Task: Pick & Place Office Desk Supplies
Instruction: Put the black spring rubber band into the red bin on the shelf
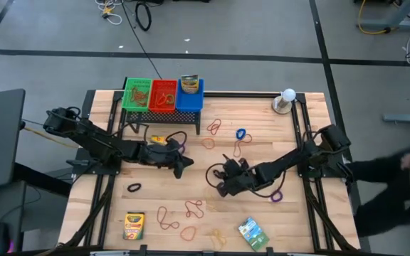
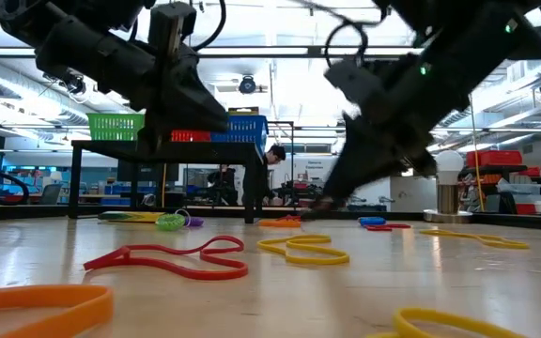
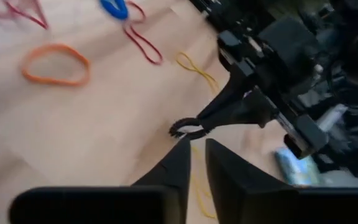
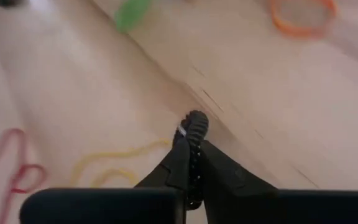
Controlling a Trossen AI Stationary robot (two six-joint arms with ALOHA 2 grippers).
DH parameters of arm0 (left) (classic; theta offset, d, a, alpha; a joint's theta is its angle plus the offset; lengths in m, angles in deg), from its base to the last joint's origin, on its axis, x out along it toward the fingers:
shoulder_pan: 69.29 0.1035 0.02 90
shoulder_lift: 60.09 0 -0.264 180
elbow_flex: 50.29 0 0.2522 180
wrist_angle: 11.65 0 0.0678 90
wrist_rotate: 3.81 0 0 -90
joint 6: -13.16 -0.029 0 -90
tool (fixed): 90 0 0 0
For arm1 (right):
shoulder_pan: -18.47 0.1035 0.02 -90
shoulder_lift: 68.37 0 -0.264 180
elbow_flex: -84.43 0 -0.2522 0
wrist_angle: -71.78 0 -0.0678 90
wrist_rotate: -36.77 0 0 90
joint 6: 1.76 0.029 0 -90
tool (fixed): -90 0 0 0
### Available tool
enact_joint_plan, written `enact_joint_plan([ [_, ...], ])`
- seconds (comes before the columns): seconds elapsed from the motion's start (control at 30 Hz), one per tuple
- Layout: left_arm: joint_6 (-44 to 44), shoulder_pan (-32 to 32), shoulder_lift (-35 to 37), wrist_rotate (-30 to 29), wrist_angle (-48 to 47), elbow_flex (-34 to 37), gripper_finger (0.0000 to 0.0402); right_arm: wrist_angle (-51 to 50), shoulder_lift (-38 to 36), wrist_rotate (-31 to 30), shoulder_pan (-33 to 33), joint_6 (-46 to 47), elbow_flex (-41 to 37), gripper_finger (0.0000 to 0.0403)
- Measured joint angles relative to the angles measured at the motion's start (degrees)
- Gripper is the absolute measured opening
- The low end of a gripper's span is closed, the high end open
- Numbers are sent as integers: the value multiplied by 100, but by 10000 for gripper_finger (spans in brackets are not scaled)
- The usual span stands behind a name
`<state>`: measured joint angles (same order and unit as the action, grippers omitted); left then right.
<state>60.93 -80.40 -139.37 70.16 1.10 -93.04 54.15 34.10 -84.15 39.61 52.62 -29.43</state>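
A small black rubber band [image 4: 194,134] sits pinched between the two fingers of my right gripper [image 4: 193,163], close above the wooden table [image 1: 290,213] near its middle. My fingers are squeezed together on the thin loop, so it stands up on its edge and cannot slip away. I hold it by one end, I think, so it can drop free later.

My left gripper [image 3: 196,163] is just beside it, pointing at the same spot. Its fingers have only a thin gap between them, and nothing is in it.

Lots of other bands lie flat around us: an orange band [image 3: 56,64], a red band [image 2: 172,259], a yellow band [image 2: 303,249]. A crayon box [image 1: 134,225] and a green packet [image 1: 252,232] wait near the front edge. The green, red and blue baskets [image 1: 163,94] sit on a rack at the back. I guess the band belongs there.
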Motion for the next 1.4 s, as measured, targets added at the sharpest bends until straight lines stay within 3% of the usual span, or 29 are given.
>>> enact_joint_plan([
  [0.27, 412, -4, -205, 423, 406, 0, 139, 394, -4, -545, 14, -1368, 510, 25],
  [0.57, -1814, -206, -752, 406, 1140, -2, 172, 923, -7, -487, -11, -2204, 874, 25],
  [0.77, -2271, -319, -763, 423, 1320, -2, 142, 1056, -7, -462, 4, -2213, 883, 25],
  [1.03, -2404, -317, -763, 534, 1448, -2, 21, 1055, -11, -464, 70, -2210, 883, 25],
  [1.17, -2323, -317, -712, 575, 1378, -1, 15, 1053, -11, -465, 86, -2164, 883, 37],
  [1.4, -2278, -317, -191, 149, 1035, 0, 15, 942, -13, -532, 81, -1873, 883, 114],
])
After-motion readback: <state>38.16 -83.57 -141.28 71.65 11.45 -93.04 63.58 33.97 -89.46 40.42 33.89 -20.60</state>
